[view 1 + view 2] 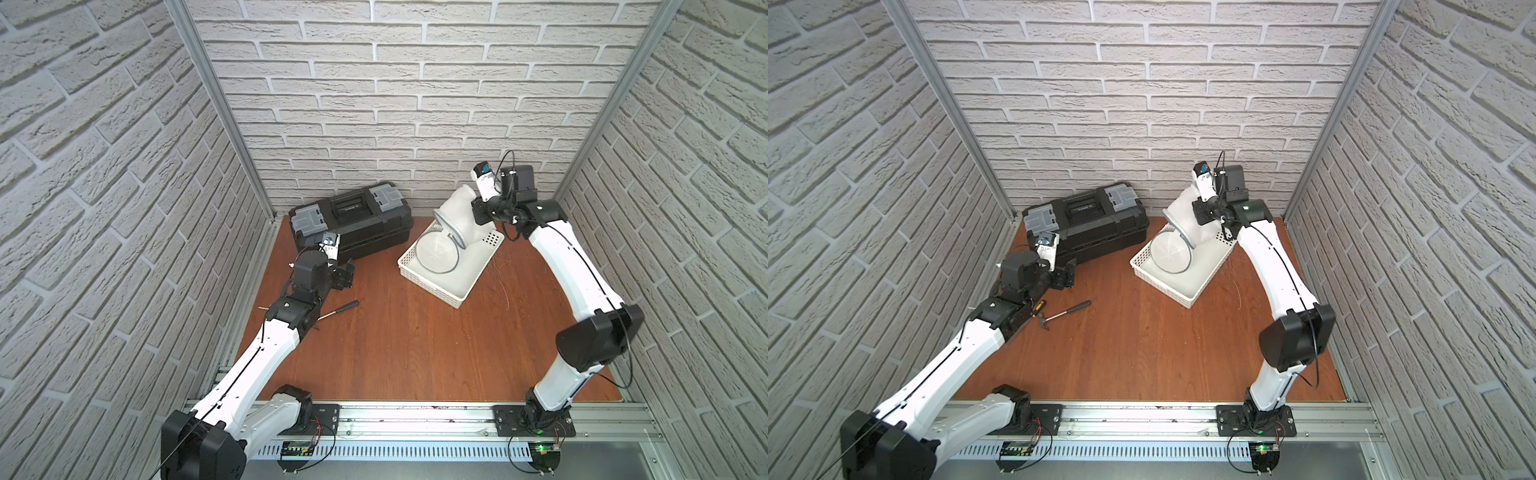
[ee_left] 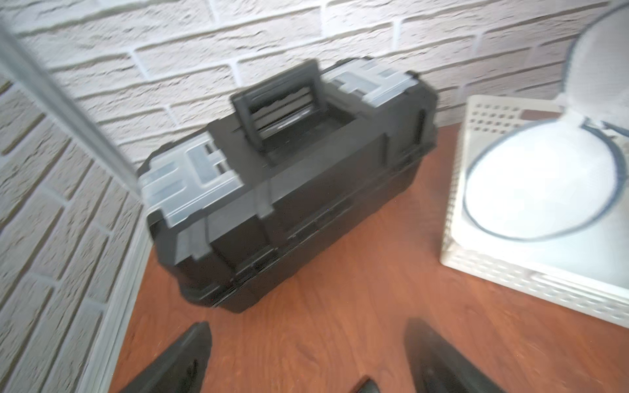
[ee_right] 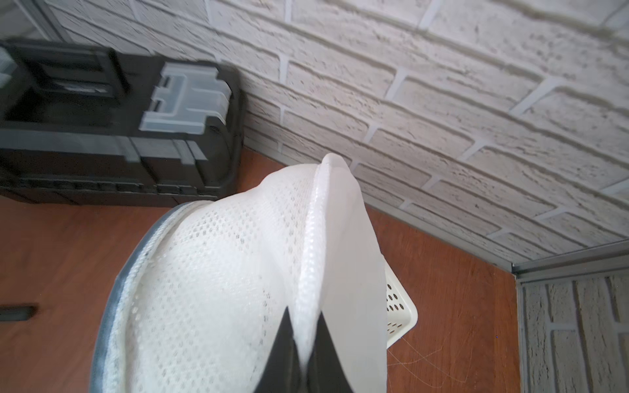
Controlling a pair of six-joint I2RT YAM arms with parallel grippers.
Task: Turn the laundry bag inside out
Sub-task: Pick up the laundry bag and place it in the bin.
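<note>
**Right arm holds the laundry bag above the basket, left arm is free**

The laundry bag (image 1: 456, 212) is at the far right part of the table (image 1: 415, 353), at the end of the white basket (image 1: 417, 272) that is nearer to the back wall. Its white mesh body is raised above that end. A round white panel with grey trim hangs down from it and reaches into the basket; both top views show this (image 1: 1170, 249).

The right arm (image 1: 573, 266) reaches to the bag from the right side. In the right wrist view its jaws are pressed together on a raised seam of the mesh (image 3: 306, 258), so they are grasping the bag. The grey rim of the bag (image 3: 112, 306) curves on one side of the jaws, and a corner of the basket (image 3: 401, 306) shows behind the fabric.

The left arm (image 1: 266, 353) is at the left side of the table, just in front of the black toolbox (image 1: 353, 224). Its jaws are spread wide and there is nothing between them. The left wrist view is blurred, but it shows the toolbox (image 2: 289, 204), the basket (image 2: 510, 272) and the round panel of the bag (image 2: 541, 183).

A hammer (image 1: 1067, 311) lies on the table beside the left arm, well apart from the basket.
</note>
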